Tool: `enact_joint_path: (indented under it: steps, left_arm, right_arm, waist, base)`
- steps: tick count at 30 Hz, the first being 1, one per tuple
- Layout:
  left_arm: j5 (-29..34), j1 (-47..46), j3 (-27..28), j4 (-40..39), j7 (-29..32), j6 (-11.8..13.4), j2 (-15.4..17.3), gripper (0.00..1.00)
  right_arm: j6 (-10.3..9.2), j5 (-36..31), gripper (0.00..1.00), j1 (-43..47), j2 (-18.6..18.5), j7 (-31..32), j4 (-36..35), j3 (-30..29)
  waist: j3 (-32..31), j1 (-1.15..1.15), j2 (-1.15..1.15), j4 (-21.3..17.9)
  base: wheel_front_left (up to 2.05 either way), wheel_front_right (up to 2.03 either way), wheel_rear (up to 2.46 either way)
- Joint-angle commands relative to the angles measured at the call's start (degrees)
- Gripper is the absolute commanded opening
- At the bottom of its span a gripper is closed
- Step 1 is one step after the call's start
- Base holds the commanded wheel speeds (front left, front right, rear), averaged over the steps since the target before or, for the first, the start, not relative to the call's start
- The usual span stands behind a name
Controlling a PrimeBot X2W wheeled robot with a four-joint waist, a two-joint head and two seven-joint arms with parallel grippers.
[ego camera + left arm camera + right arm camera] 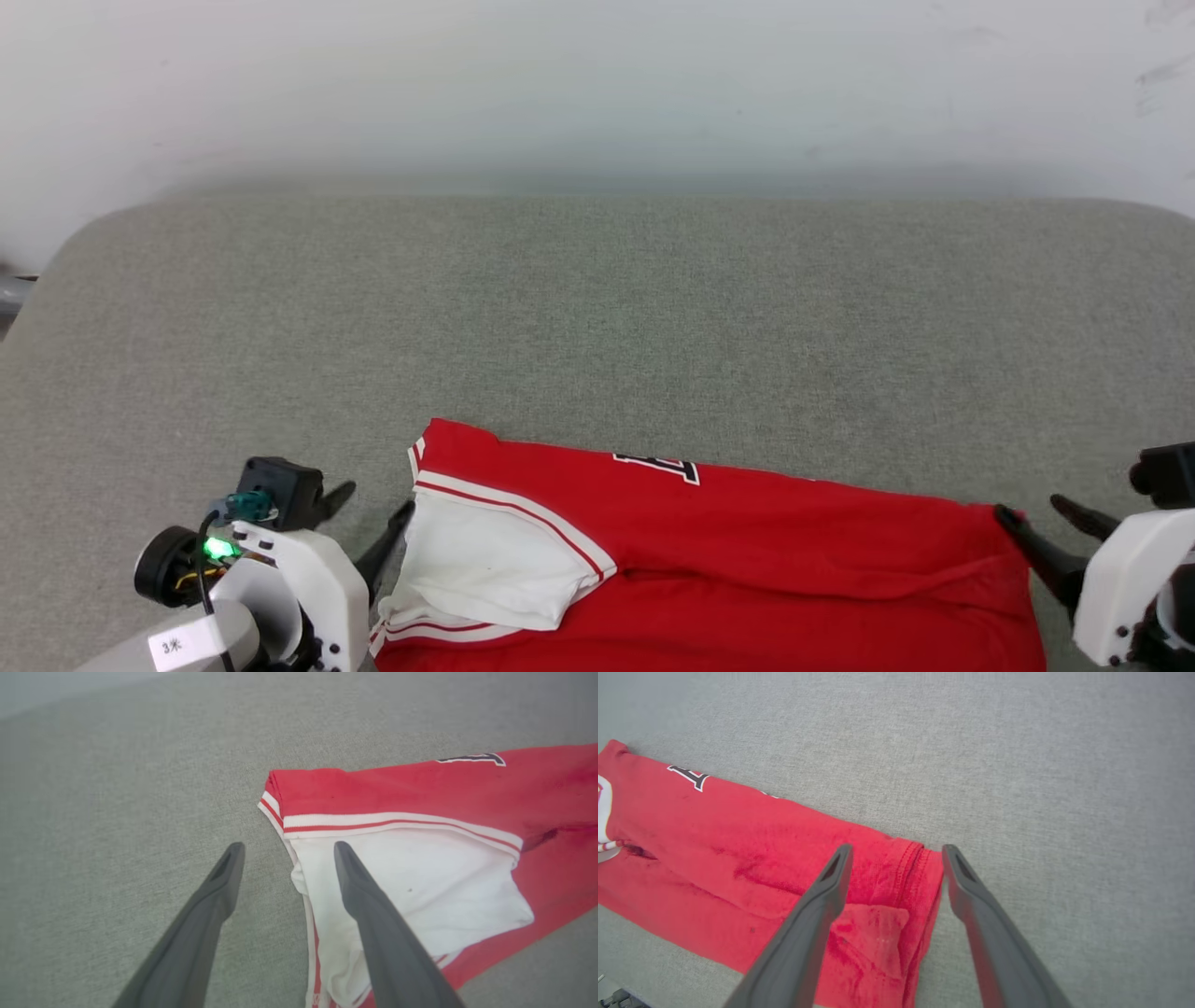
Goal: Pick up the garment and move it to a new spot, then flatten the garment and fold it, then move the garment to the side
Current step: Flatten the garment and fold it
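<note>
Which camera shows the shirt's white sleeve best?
The left wrist view: the white sleeve lies close and large, its striped trim sharp. The head view shows it smaller, folded over the red shirt. The right wrist view catches a white sliver at its left edge.

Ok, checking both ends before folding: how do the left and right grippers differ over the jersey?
The left gripper straddles the edge of the jersey's white sleeve; the right gripper straddles its red hem corner. The left's jersey-side finger is over white cloth, the right's over red. Both stand open, holding nothing, each with its outer finger over the grey surface.
</note>
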Motion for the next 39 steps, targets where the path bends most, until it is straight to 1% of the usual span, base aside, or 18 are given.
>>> enact_joint_path:
  steps: [1,4,7,9,13,16,19,21,22,24,27,30,35,39]
  left_arm:
    - [0.41,0.68,0.37,-0.17,-0.68,0.50,-0.24,1.00]
    - [1.90,1.34,2.21,-0.89,-3.93,4.15,-0.66,1.00]
    - [3.20,2.67,5.81,-2.31,-5.58,7.48,-1.47,1.00]
    - [5.71,3.58,8.49,-3.50,-5.84,9.85,-2.00,1.00]
    - [13.31,7.65,16.84,-6.71,-5.92,14.11,-3.91,1.00]
    - [19.44,10.95,22.47,-8.89,-5.94,15.98,-5.60,1.00]
    - [25.01,14.70,27.95,-11.01,-5.89,16.98,-7.89,1.00]
    - [28.39,17.01,31.32,-12.12,-5.90,17.18,-9.58,1.00]
    - [32.81,20.15,35.80,-13.51,-5.90,16.69,-12.43,1.00]
    - [35.47,22.14,38.67,-14.00,-5.90,16.28,-14.31,1.00]
    - [39.23,24.59,41.85,-14.42,-5.91,15.06,-17.09,1.00]
    - [42.02,26.49,45.31,-14.60,-5.91,13.24,-20.00,1.00]
    - [46.28,28.98,50.04,-13.87,-5.91,10.13,-24.30,1.00]
    - [49.75,30.21,53.12,-13.06,-5.91,7.98,-27.10,1.00]
  right_arm:
    - [-0.05,-0.40,1.00,0.80,-0.14,-0.09,-0.33,-0.20]
    - [-0.05,-1.38,1.00,1.67,-1.18,1.25,-1.58,-2.07]
    - [-0.05,-2.21,1.00,2.50,-2.11,3.75,-2.68,-3.48]
    - [-0.05,-2.57,1.00,3.18,-2.69,6.10,-3.27,-4.22]
    - [-0.05,-2.44,1.00,4.04,-3.78,11.38,-4.31,-5.18]
    - [-0.05,-2.33,1.00,4.40,-3.76,15.22,-4.35,-5.76]
    - [-0.05,-2.08,1.00,3.97,-2.92,17.98,-3.81,-6.50]
    - [-0.05,-2.44,1.00,3.70,-2.32,19.34,-3.16,-6.81]
    - [-0.05,-2.93,1.00,3.50,-1.32,20.68,-2.09,-6.99]
    - [-0.05,-3.40,1.00,3.40,-0.68,21.25,-1.22,-6.94]
    - [-0.05,-3.88,1.00,3.48,0.16,21.22,0.03,-6.97]
    - [-0.05,-4.28,1.00,3.60,0.98,21.00,1.59,-6.60]
    - [-0.02,-4.24,1.00,5.01,2.14,21.77,3.86,-3.54]
    - [0.06,-3.99,1.00,5.54,2.81,20.75,5.49,-0.80]
  waist:
    - [-0.25,0.00,0.00,0.13]
    - [-0.68,0.00,0.00,0.49]
    - [-0.78,0.00,0.00,0.92]
    - [-0.75,0.00,0.00,1.30]
    - [-0.51,0.00,0.00,2.06]
    - [-0.25,0.00,0.00,2.66]
    - [0.21,0.00,0.00,3.40]
    - [0.59,0.00,0.00,3.99]
    - [1.26,0.00,0.00,4.94]
    - [1.74,0.00,0.00,5.55]
    - [2.49,0.00,0.00,6.59]
    - [3.15,0.00,0.00,7.25]
    - [3.86,0.00,0.00,7.76]
    - [4.13,0.00,0.00,7.71]
  base:
    - [0.00,0.00,0.00]
    - [0.00,0.00,0.00]
    - [0.00,0.00,0.00]
    - [0.00,0.00,0.00]
    - [0.00,0.00,0.00]
    - [0.00,0.00,0.00]
    - [0.00,0.00,0.00]
    - [0.00,0.00,0.00]
    - [0.00,0.00,0.00]
    - [0.00,0.00,0.00]
    - [0.00,0.00,0.00]
    - [0.00,0.00,0.00]
    - [0.00,0.00,0.00]
    - [0.00,0.00,0.00]
